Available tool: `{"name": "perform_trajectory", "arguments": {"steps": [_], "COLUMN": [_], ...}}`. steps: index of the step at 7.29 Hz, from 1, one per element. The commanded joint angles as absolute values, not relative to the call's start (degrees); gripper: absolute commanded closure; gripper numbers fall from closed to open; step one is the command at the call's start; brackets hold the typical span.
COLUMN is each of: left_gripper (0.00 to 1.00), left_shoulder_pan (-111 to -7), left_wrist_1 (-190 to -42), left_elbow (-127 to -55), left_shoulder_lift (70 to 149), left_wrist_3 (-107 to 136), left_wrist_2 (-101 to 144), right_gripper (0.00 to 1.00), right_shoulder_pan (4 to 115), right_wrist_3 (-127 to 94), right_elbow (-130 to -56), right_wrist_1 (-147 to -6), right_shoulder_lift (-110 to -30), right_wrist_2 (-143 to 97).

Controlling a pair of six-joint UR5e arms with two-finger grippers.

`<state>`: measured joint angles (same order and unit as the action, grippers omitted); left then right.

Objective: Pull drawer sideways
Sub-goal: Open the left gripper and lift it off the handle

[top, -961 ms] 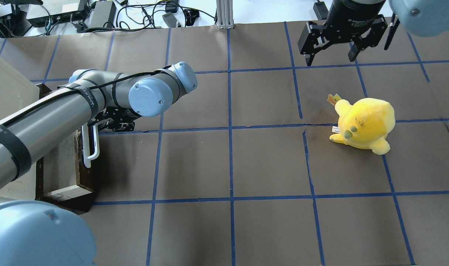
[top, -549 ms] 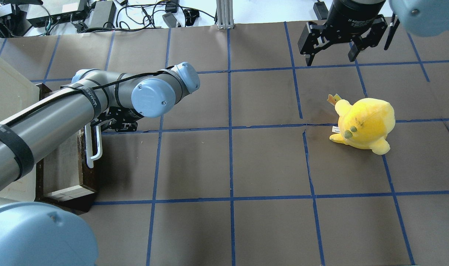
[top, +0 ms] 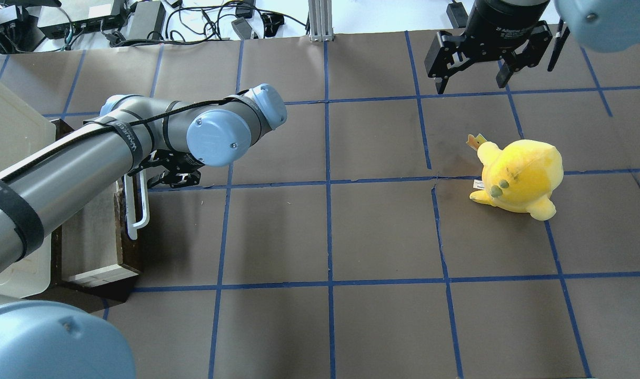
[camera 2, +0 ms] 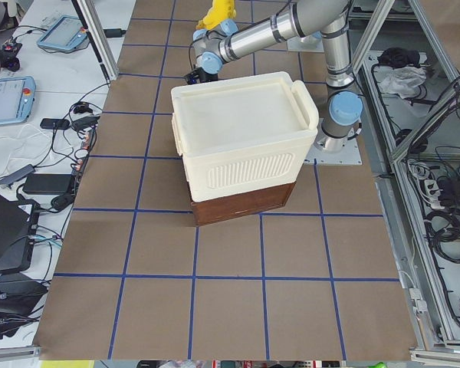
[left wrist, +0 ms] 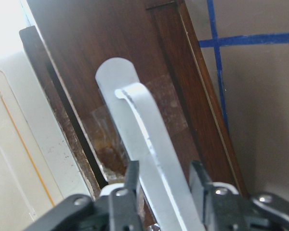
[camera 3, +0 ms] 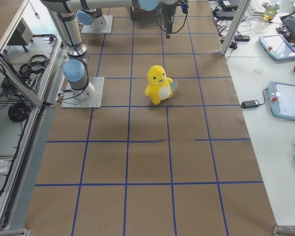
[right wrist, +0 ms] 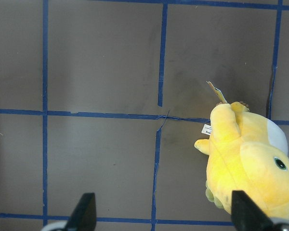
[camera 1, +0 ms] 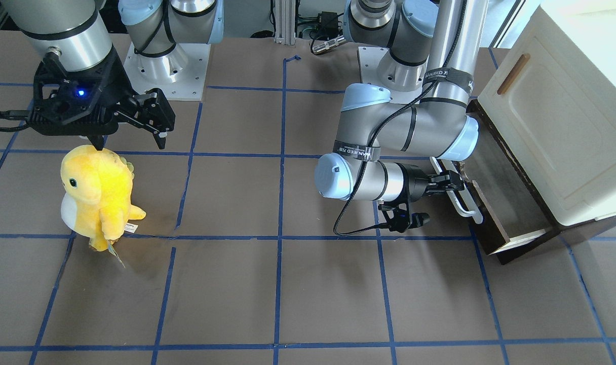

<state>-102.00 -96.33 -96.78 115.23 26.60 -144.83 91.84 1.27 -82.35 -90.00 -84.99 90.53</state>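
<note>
Left gripper opening around the drawer's white bar handle, right gripper spread above the table.

Front-facing view: at centre right the left gripper [camera 1: 449, 183] has its fingers loosening around the white bar handle [camera 1: 464, 204] of the drawer [camera 1: 488, 224], which sticks partway out from under the cream cabinet [camera 1: 556, 126] with its pale inside showing. A band on that arm seems to read WANJEED. At upper left the right gripper [camera 1: 130, 144] hangs spread wide, holding nothing, just above the yellow plush toy [camera 1: 98, 195].

Overhead view: the left gripper [top: 167, 176] is on the handle [top: 136, 210] at centre left, the drawer [top: 126, 231] below it. The right gripper [top: 470, 84] is spread at upper right.

Left wrist view: both fingers [left wrist: 132, 174] loosen around the handle [left wrist: 139, 125] against the dark wood front.

Right wrist view: wide-set fingertips frame the bottom edge, with the toy [right wrist: 250, 163] at right.
</note>
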Motion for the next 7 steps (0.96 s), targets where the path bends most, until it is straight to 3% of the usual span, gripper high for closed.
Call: {"name": "perform_trajectory", "arguments": {"steps": [1, 3, 7], "left_gripper": [0.19, 0.15, 0.15], "left_shoulder_pan": [-102.0, -102.5, -99.9], "left_wrist_1": [-90.4, -90.2, -89.8], "left_elbow": [-93.3, -87.9, -86.4], "left_shoulder_lift": [115.2, 112.1, 100.0], "left_wrist_3": [19.3, 13.7, 8.0], "left_wrist_2": [-134.3, -124.4, -108.4], "right_gripper": [0.00, 0.00, 0.00], "right_shoulder_pan": [91.8, 91.8, 91.8], "right_wrist_3": [1.3, 1.3, 1.2], "right_elbow": [-82.4, -82.4, -82.4], "right_wrist_1": [-90.0, -90.0, -90.0], "right_shoulder_lift": [-85.0, -85.0, -85.0], "right_wrist_2": [90.5, 90.5, 90.5]}}
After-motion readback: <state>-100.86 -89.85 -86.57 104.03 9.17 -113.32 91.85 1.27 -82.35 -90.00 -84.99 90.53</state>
